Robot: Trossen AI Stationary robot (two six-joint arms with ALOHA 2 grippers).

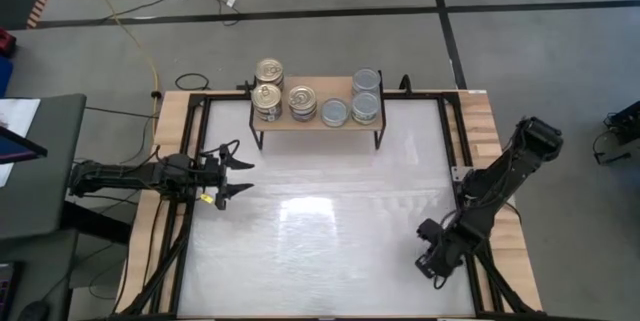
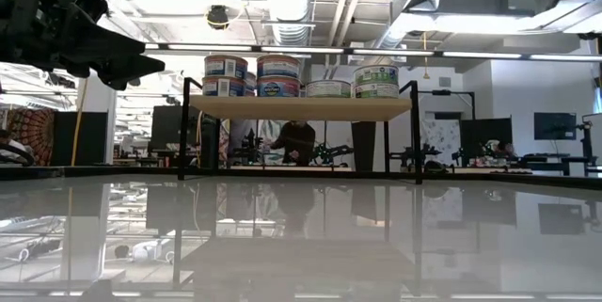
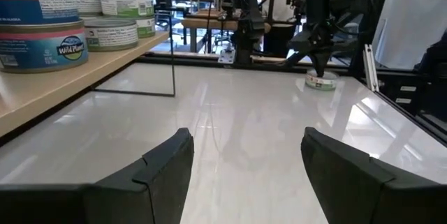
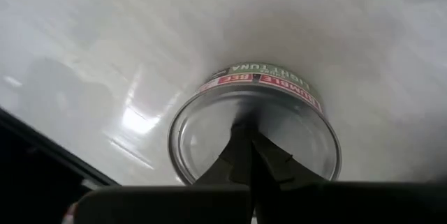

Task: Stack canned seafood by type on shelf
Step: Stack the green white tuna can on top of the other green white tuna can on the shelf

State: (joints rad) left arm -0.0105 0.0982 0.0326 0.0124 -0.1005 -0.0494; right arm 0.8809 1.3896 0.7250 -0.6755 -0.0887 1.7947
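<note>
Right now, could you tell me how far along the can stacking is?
Mostly done: the shelf holds gold-lid cans at its left end and silver-lid cans toward its right. In hand: the shut right gripper sits over one last can on the table's right edge. Left: shelving it. The left gripper hovers open, empty.

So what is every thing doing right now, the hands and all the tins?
Left hand: open, empty, hanging over the table's left side.
Right hand: shut, tips pointing down over the loose tin.
Loose tin: upright on the table, near the right edge, not on the shelf yet.
Gold-lid tins: stacked on the shelf's left part.
Silver-lid tins: on the shelf's right part.
Shelf: standing at the table's far edge.
</note>
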